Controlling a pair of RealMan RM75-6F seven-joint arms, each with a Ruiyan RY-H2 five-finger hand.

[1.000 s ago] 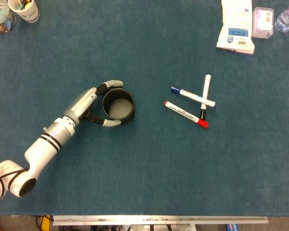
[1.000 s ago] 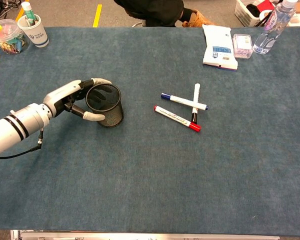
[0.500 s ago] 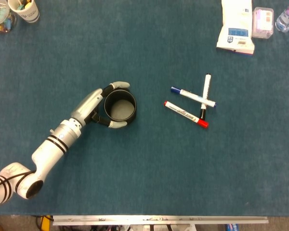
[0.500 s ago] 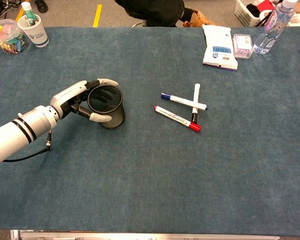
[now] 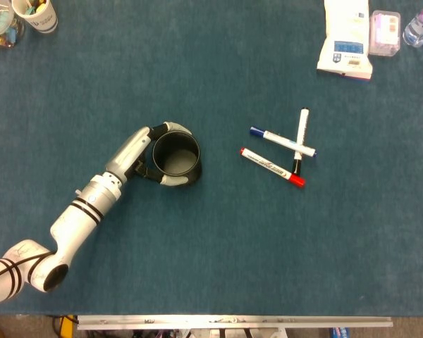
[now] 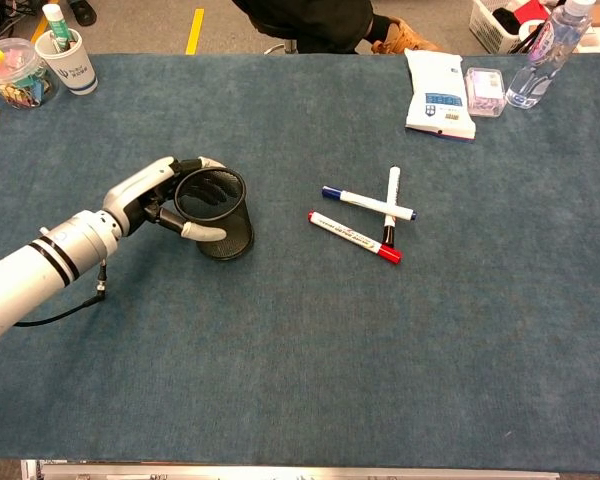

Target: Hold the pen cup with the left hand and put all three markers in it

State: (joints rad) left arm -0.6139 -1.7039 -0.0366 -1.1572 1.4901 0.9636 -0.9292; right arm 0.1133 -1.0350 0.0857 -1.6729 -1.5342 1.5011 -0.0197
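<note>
A black mesh pen cup stands upright left of the table's middle, with nothing visible inside. My left hand grips it from the left, fingers wrapped round both sides of the rim. Three markers lie to the right: a blue-capped one, a red-capped one and a black-capped one. The blue and black markers cross each other. My right hand shows in neither view.
At the back right lie a white packet, a small clear box and a water bottle. At the back left stand a paper cup with pens and a clear tub.
My left hand has slid a little to the right with the pen cup and closed more tightly round it. The markers lie as before.
</note>
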